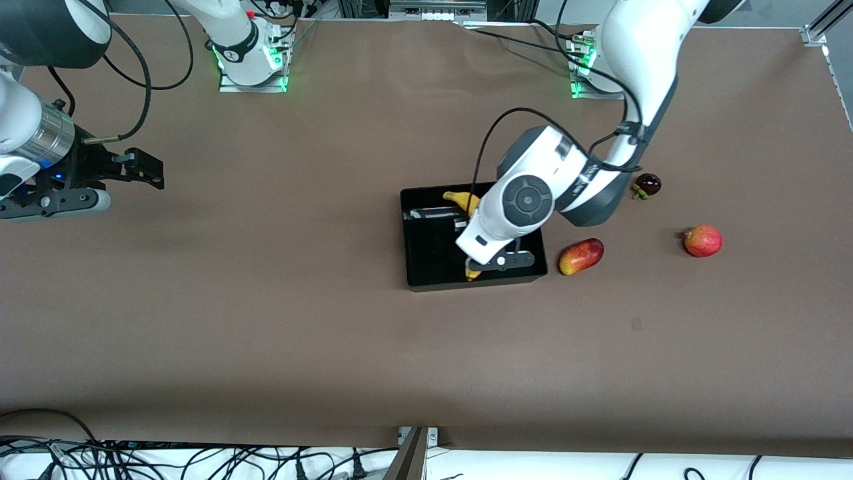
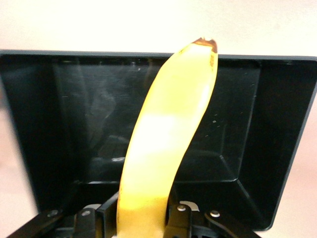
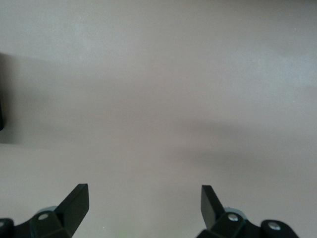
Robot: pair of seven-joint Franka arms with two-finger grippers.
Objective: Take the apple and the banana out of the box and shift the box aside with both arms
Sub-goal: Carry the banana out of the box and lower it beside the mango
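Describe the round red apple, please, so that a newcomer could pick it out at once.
Start at the black bin mid-table and go away from the right arm. Past the elongated red-yellow fruit lies the apple, nearer the front camera than the small dark purple fruit. It alone is round and red.

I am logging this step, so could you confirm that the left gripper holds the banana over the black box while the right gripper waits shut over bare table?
Not quite: the right gripper is open, its fingers spread wide in the right wrist view. The rest holds: the left gripper grips the banana over the black box, and the right arm waits over bare table.
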